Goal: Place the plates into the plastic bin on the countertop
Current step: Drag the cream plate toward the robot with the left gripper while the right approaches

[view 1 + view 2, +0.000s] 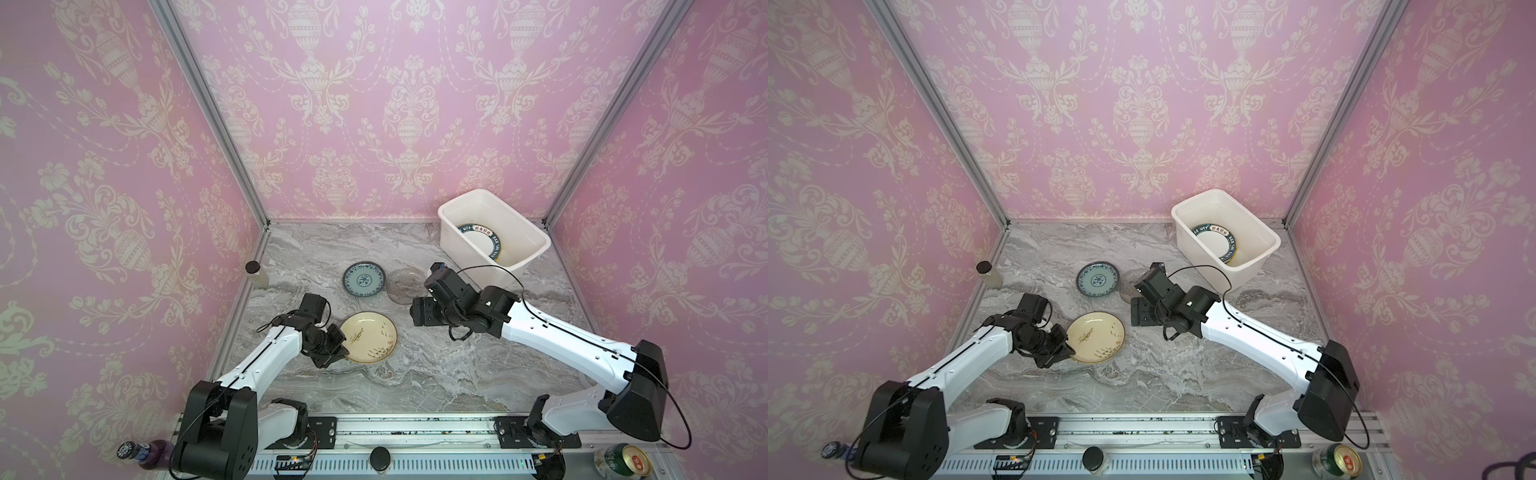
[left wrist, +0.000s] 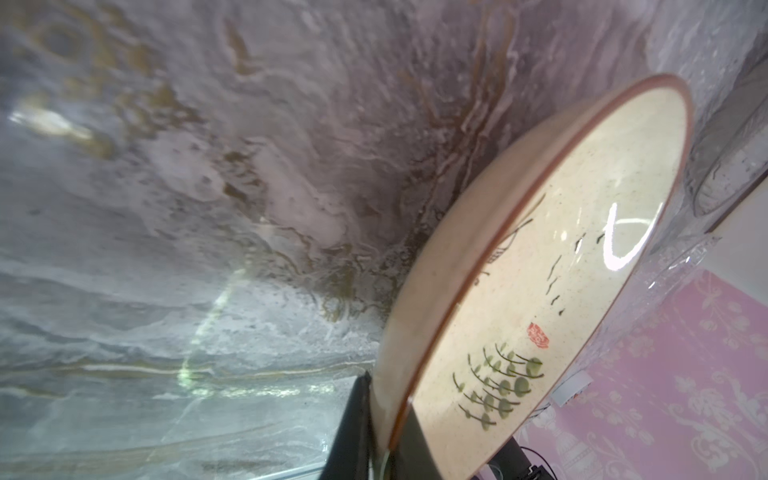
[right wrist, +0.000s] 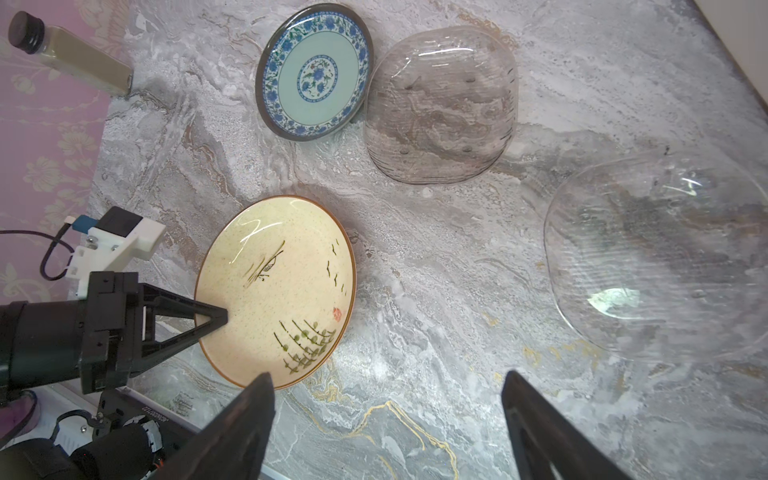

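Grey marble countertop (image 1: 415, 374) filled only the lower middle of both top views; left gripper (image 1: 338, 343) pinched the cream plate (image 1: 370, 336) by its rim, and the plastic bin (image 1: 457, 253) beyond the right gripper (image 1: 415, 318) held a lettered plate (image 1: 478, 241). Left wrist: red seal (image 2: 538, 336) was unreadable. Right wrist: jaws stood wide apart.

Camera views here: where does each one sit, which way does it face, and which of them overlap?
Both top views: high over the arms' bases, looking down at the countertop, plastic bin, left arm and right arm.
Left wrist: low on the left arm, looking along the cream plate; its own jaws show, shut on that plate's rim.
Right wrist: above the countertop, looking down on the cream plate, teal plate and two clear plates; its own open jaws show, plus the left jaws.
Shared: the cream plate appears in all four.
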Controlling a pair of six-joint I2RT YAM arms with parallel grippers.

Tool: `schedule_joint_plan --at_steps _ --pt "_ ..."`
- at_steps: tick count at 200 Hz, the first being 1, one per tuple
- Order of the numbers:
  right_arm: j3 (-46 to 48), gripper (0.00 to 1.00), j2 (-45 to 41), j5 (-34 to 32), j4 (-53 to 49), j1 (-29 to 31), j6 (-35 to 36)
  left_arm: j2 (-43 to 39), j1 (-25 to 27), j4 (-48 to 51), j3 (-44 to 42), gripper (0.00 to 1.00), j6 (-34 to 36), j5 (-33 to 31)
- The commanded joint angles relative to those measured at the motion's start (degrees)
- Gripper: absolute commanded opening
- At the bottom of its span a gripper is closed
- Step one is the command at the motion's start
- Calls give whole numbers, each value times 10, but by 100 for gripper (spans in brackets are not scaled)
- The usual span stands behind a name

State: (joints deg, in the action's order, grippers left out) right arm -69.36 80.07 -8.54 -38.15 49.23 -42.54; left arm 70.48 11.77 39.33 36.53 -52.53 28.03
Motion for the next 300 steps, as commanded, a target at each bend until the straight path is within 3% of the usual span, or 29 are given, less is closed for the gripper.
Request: schedule_joint_plan --at_steps 1,40,87,125,203,257,300 --pt "31 87 -30 19 12 -12 -27 22 33 5 50 0 55 39" --pt "94 87 -74 61 23 -49 -45 84 88 8 97 0 85 55" --pt "194 87 -116 203 91 -111 -75 141 132 18 139 0 120 63" --pt "248 86 -99 295 156 -133 -96 171 154 50 173 0 159 51" --pt "314 82 -52 345 230 -138 -114 170 162 54 179 0 159 39" --pt "396 72 0 439 478 -140 -203 171 166 53 180 0 156 33" --pt "415 66 59 478 606 -139 -249 172 170 53 182 0 157 31"
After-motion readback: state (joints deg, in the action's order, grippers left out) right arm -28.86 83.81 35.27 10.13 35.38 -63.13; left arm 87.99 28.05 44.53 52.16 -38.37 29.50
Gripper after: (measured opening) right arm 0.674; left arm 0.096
